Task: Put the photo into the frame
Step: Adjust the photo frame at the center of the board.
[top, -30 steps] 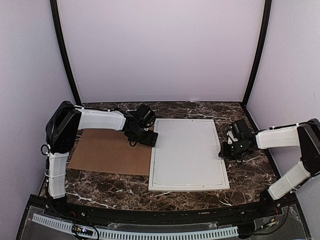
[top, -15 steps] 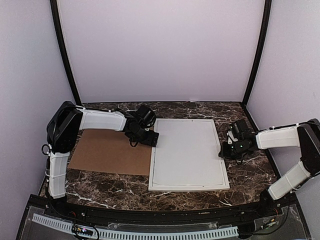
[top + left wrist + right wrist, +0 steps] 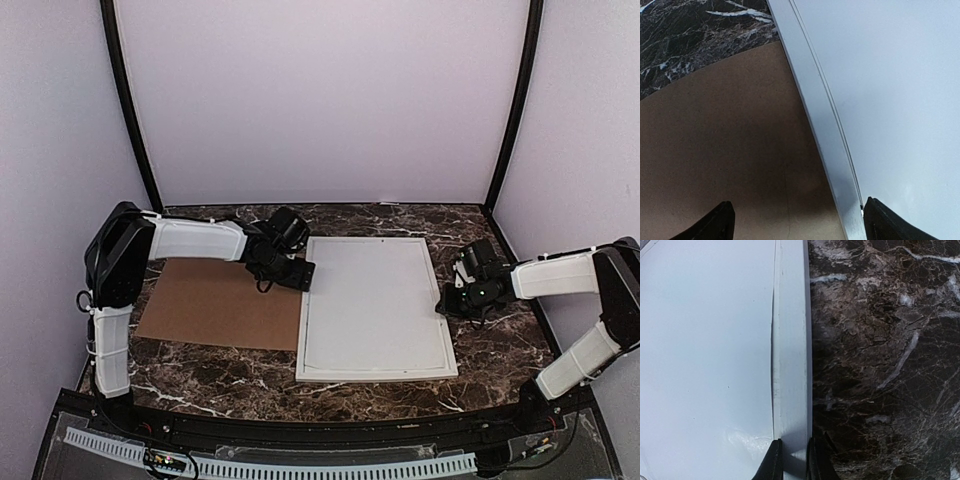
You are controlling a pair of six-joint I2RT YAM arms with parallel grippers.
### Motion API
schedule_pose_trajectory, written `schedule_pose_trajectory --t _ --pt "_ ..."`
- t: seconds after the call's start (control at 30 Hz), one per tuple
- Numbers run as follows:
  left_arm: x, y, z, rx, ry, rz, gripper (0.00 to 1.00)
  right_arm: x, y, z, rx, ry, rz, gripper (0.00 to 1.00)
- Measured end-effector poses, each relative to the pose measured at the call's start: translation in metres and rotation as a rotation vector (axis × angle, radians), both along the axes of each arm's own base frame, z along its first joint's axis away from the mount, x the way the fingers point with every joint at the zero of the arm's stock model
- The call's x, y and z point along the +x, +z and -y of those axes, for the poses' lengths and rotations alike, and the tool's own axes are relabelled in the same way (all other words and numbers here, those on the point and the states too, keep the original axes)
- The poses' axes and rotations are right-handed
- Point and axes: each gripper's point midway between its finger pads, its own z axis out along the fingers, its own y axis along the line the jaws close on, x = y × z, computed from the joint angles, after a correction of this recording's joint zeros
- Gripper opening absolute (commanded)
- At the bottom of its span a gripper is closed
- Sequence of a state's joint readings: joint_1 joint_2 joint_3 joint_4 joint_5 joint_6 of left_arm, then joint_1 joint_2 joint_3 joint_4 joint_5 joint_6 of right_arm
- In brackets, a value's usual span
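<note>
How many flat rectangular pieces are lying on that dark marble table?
2: a plain brown board on the left side, and a large white-bordered rectangular frame in the middle, beside it. Thinner sheets may be hidden inside or under the frame.

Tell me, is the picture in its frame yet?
Maybe. A plain white sheet fills the frame, perhaps the picture face down; no printed side shows. In hand: the right gripper pinches the frame's right rim; the open left gripper straddles its left rim. Still to do: the brown backing board lies beside the frame, not yet fitted.
</note>
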State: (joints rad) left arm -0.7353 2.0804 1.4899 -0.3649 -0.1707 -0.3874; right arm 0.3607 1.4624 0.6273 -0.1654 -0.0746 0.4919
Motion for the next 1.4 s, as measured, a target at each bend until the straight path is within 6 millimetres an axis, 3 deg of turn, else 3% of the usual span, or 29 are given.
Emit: schedule_pose_trajectory --t 0.23,0.63,0.93,1.4 --pt "0.004 0.018 -0.003 0.004 0.008 0.047 0.93 0.001 0.000 -0.001 0.003 0.001 0.003 0.06" --pt "0.002 0.014 -0.005 0.011 0.006 0.034 0.93 0.001 0.000 -0.001 0.005 0.002 0.004 0.06" --pt "-0.002 -0.006 -0.006 0.036 0.002 -0.002 0.93 0.001 0.000 -0.001 0.004 0.002 0.003 0.06" --pt "-0.002 -0.008 -0.005 0.021 -0.002 -0.005 0.92 0.002 -0.001 -0.002 0.009 0.003 0.010 0.06"
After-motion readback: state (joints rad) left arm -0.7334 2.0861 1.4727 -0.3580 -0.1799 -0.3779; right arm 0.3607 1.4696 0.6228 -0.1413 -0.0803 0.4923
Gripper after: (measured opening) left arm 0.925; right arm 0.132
